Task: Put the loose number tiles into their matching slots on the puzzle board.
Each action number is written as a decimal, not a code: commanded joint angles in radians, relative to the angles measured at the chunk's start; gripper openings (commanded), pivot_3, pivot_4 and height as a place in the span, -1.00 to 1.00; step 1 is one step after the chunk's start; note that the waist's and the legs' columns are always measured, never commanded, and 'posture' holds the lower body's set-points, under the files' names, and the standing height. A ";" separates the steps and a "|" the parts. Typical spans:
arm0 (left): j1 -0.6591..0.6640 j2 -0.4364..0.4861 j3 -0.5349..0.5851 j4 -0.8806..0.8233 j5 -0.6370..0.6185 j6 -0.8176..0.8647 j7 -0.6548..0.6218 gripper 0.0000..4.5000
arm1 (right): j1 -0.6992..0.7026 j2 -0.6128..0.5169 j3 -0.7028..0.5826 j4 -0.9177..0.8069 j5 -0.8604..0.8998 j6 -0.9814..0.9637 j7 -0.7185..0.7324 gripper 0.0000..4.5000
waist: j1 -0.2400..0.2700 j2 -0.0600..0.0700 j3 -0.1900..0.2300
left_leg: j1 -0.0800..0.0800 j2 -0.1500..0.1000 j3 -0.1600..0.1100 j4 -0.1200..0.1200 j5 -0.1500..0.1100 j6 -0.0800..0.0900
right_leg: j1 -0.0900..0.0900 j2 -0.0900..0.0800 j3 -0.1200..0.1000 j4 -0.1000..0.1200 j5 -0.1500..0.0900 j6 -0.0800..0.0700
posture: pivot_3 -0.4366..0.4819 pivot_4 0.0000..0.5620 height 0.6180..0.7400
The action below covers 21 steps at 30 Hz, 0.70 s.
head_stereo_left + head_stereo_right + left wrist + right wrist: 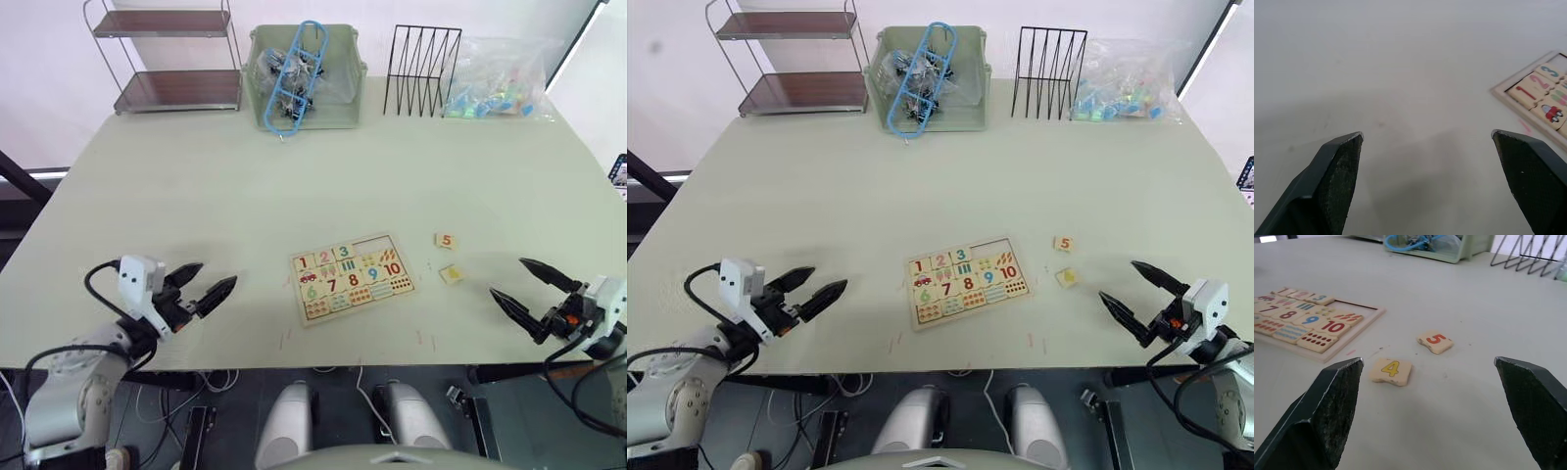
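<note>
The puzzle board (353, 278) lies near the table's front edge, in the middle. Tiles 1, 2 and 3 sit in its top row; the two slots (375, 245) at that row's right end are bare. To the right of the board lie two loose number tiles: the orange 5 (446, 240) (1435, 341) and, nearer me, the yellow 4 (452, 274) (1391, 370). My right gripper (530, 292) is open, low over the table, right of the 4 tile. Left of the board, my left gripper (204, 285) is open with nothing between its fingers.
Along the table's far edge stand a two-tier wire shelf (176, 59), a green bin (304, 78) of clips with a blue frame, a black wire rack (421, 70) and a clear bag (500, 83) of small coloured pieces.
</note>
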 commanded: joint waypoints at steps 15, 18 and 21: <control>0.102 -0.091 0.016 -0.102 -0.036 -0.099 0.119 0.98 | 0.123 0.055 -0.019 -0.166 -0.042 0.034 -0.196 1.00 | 0.001 0.000 -0.001 | 0.000 0.000 0.001 0.000 0.000 0.000 | 0.000 0.001 0.001 0.000 -0.002 -0.004 | -0.05 -0.47 0.99; 0.077 -0.078 -0.005 -0.078 -0.029 -0.106 0.109 0.98 | 0.139 0.056 -0.025 -0.183 -0.038 0.044 -0.212 1.00 | 0.003 0.000 -0.001 | 0.000 -0.001 0.001 0.000 0.000 0.000 | 0.000 0.001 0.001 0.000 -0.002 -0.004 | -0.05 -0.47 0.99; 0.061 -0.065 -0.018 -0.062 -0.026 -0.109 0.102 0.98 | 0.154 0.063 -0.026 -0.204 -0.038 0.048 -0.233 1.00 | 0.000 0.000 -0.001 | 0.000 -0.001 0.001 0.000 0.000 0.000 | 0.000 0.001 0.001 0.000 -0.003 -0.004 | -0.05 -0.47 0.99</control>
